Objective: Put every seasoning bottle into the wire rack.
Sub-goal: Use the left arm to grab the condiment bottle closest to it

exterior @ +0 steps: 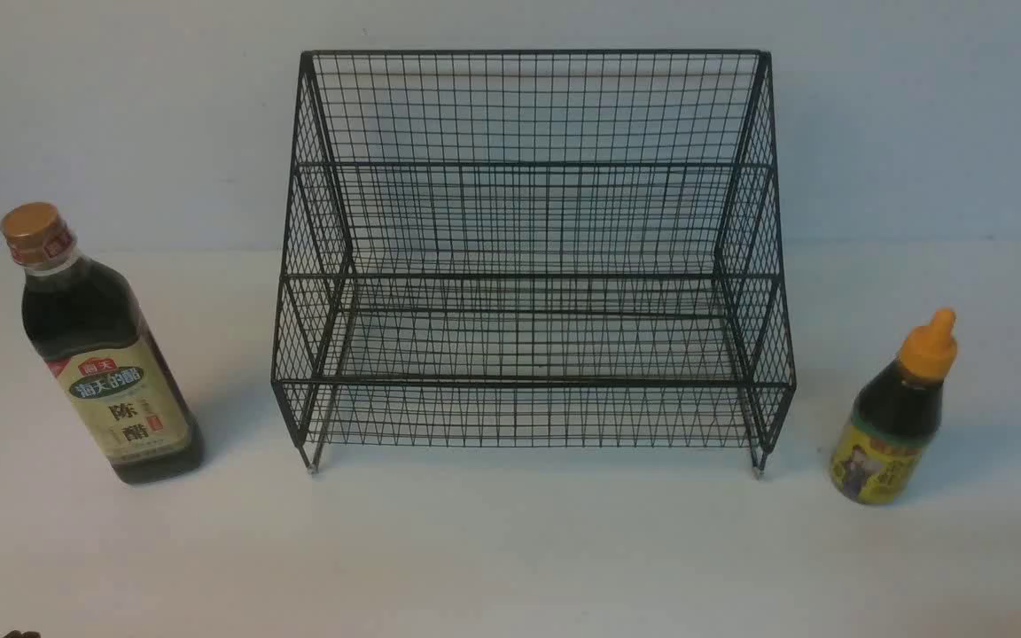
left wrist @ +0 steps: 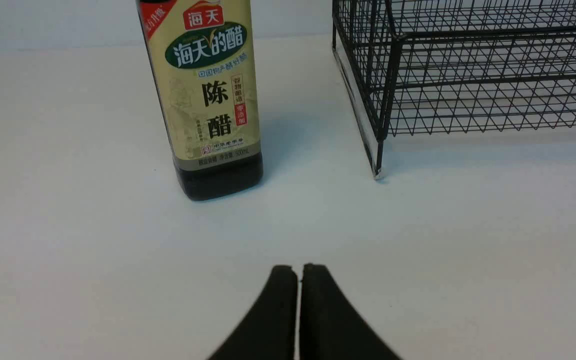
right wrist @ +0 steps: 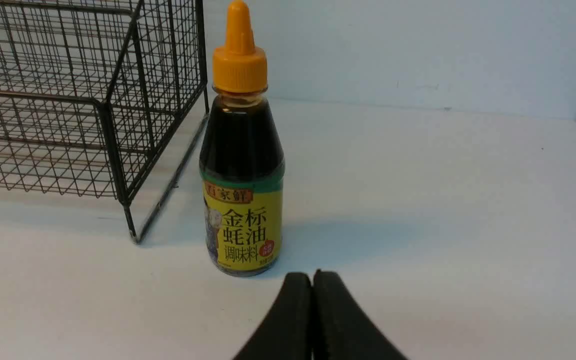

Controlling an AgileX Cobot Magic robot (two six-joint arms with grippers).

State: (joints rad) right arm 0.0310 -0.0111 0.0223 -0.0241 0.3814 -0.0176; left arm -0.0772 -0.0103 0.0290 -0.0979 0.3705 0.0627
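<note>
The black wire rack (exterior: 528,266) stands empty at the middle of the white table. Left of it stands the tall seasoning bottle (exterior: 103,354) with a gold-brown cap and beige-green label, upright. Right of the rack the short bottle (exterior: 896,416) with an orange nozzle cap and yellow label stands upright. In the left wrist view my left gripper (left wrist: 299,272) is shut and empty, well short of the tall bottle (left wrist: 208,100). In the right wrist view my right gripper (right wrist: 312,279) is shut and empty, just in front of the short bottle (right wrist: 242,165). Neither gripper shows clearly in the front view.
A pale wall rises behind the table (exterior: 510,549). The rack's corner foot (left wrist: 378,172) stands to one side of the tall bottle, and another foot (right wrist: 133,237) stands close beside the short bottle.
</note>
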